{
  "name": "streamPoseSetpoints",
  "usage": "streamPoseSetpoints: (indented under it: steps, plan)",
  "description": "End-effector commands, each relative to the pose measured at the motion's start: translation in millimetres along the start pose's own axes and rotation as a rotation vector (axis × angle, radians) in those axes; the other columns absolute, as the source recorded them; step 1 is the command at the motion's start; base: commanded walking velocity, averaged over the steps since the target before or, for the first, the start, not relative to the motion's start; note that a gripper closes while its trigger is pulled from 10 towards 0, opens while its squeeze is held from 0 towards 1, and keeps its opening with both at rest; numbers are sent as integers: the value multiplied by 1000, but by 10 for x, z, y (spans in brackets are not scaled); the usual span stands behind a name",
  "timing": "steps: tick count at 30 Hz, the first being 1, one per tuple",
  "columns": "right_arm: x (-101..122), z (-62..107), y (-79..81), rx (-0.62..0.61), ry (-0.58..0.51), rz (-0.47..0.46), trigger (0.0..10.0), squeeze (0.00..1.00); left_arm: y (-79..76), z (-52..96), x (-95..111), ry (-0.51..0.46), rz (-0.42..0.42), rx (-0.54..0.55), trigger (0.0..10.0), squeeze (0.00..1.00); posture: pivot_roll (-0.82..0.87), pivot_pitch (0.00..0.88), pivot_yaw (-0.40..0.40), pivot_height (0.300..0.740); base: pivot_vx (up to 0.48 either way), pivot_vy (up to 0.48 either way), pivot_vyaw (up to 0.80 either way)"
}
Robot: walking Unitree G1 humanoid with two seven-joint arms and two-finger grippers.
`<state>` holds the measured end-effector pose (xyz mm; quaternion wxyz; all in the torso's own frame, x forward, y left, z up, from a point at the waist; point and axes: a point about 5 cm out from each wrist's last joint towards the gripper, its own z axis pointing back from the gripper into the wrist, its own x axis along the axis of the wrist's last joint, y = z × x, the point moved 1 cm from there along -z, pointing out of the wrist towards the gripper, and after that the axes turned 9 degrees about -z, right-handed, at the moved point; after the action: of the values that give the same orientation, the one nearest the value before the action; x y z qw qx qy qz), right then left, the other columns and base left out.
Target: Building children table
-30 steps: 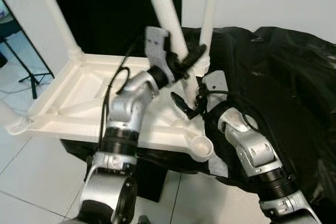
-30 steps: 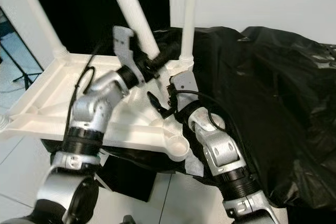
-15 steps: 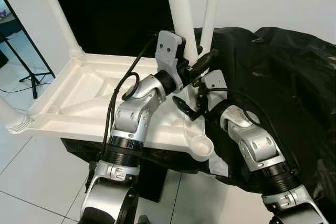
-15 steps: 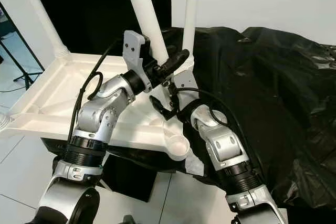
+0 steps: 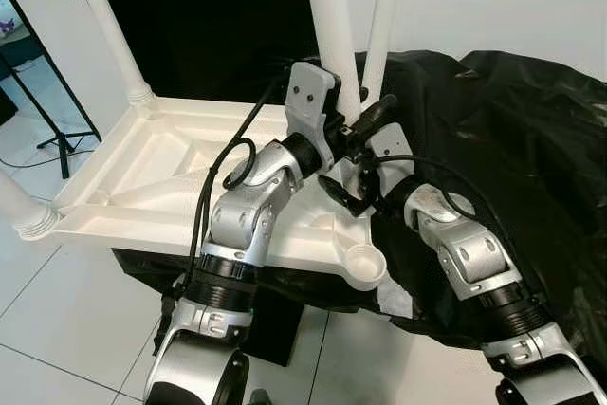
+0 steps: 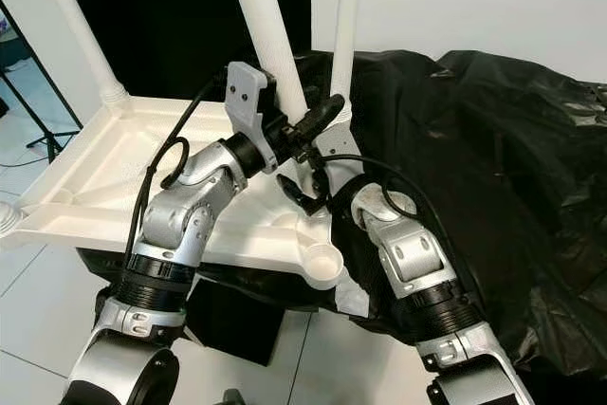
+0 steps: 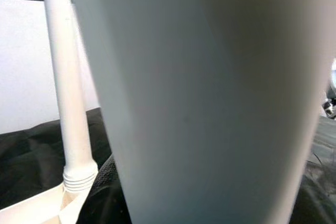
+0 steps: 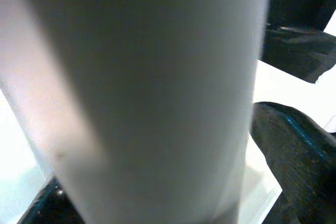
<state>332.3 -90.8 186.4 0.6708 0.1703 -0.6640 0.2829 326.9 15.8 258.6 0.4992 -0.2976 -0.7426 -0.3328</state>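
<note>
With three legs up on the upturned top [image 5: 142,168], both my grippers, left [image 5: 365,120] and right [image 5: 346,198], clamp the fourth leg [image 5: 330,35], its socket [image 5: 361,261] waiting.

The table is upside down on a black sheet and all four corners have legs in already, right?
Not all four. In the left eye view the corner cup nearest the robot has no leg. The table is upside down on the black sheet.

One upturned white tabletop [image 5: 152,187]. Four white legs: three seated [image 5: 104,26] [image 5: 379,26] [image 5: 19,215], one [image 5: 332,35] between the fingers. One empty corner socket [image 5: 360,261]. One black sheet [image 5: 512,158].
</note>
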Motion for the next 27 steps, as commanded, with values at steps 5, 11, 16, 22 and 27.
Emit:
streamPoseSetpoints:
  steps: [5,11,16,22,27]
  plan:
    - [156,12,171,105,-95,76,10000,0,-72,-64,-24,17,-14,-47,10000,0,12,0,26,740,0,0,0]
    - [181,42,193,131,-136,82,10000,0,-53,-78,-41,21,-10,-41,10000,0,13,0,24,740,0,0,0]
    - [193,73,199,138,-166,84,3765,0,-19,-83,-24,15,-6,-30,10000,0,12,0,24,740,0,0,0]
    - [168,94,168,130,-172,70,0,0,30,-83,1,5,-6,-21,10000,0,8,0,23,740,0,0,0]
    - [146,103,138,112,-168,56,0,0,52,-77,10,2,-11,-18,10000,0,7,0,22,740,0,0,0]
